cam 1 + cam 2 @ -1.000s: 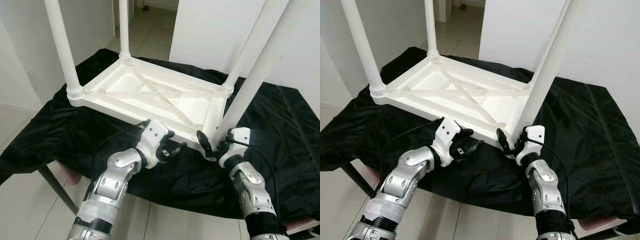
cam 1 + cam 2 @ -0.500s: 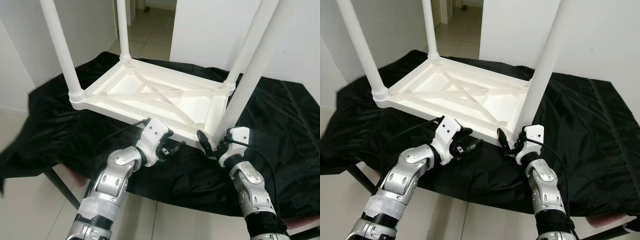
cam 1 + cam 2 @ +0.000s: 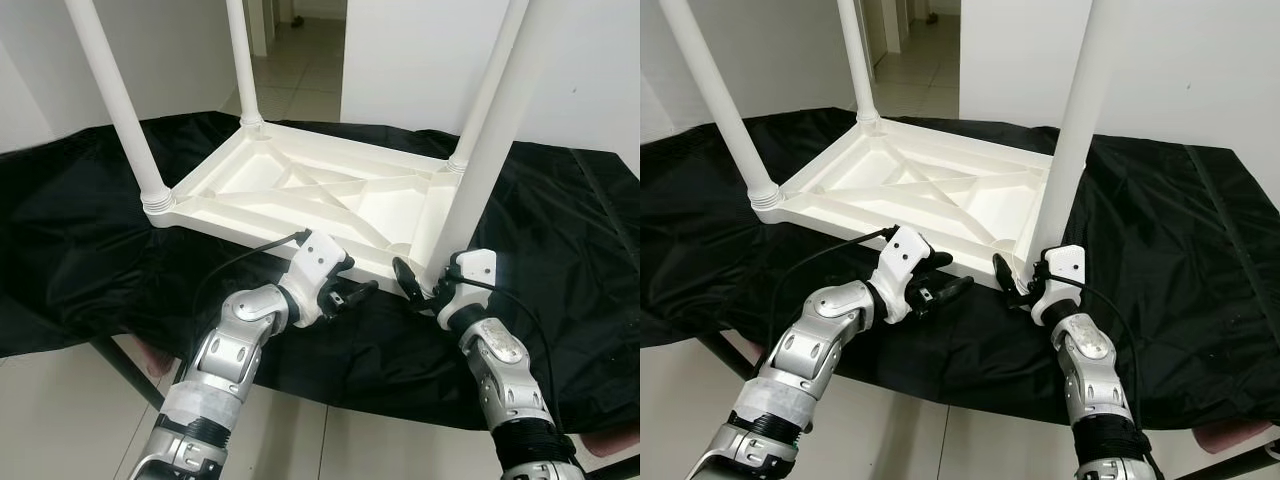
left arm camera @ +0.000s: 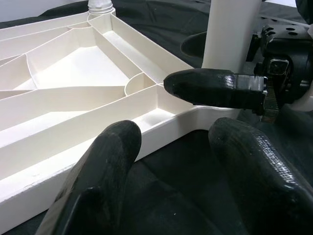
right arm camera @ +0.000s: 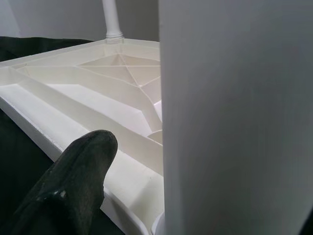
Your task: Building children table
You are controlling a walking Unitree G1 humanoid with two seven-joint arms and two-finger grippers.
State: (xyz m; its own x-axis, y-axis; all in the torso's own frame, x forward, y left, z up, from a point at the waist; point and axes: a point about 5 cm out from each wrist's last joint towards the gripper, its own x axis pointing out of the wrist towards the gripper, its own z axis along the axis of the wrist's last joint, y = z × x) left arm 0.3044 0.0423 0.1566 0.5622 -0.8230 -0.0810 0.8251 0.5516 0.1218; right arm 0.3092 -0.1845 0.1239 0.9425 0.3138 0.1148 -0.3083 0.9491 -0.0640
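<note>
My left gripper (image 3: 358, 292) hovers nearest to me, just off the near edge of the upturned white table (image 3: 330, 205), its 2 black fingers (image 4: 105, 171) spread apart with nothing between them; only the black cloth (image 3: 90, 250) lies under them. From the left wrist, those fingers frame the table's near rim and, past it, one black finger of my other arm.

My right gripper (image 3: 420, 288) sits at the table's near right corner, where the near right leg (image 3: 480, 160) rises. One finger (image 5: 68, 186) lies along the left side of the leg's base, against the rim; the white housing sits on the other side. The leg stands between them, but I cannot tell whether the fingers are actually clamped on it.

The table lies upside down on the cloth, ribbed underside up, with crossed braces running between the corners. 4 white legs stand in the corner sockets: the near left leg (image 3: 115, 105), and farther back the far left leg (image 3: 240, 60) and the far right leg (image 3: 487, 85).

Beyond the cloth are pale floor tiles (image 3: 300, 75) and white walls (image 3: 410, 60).
</note>
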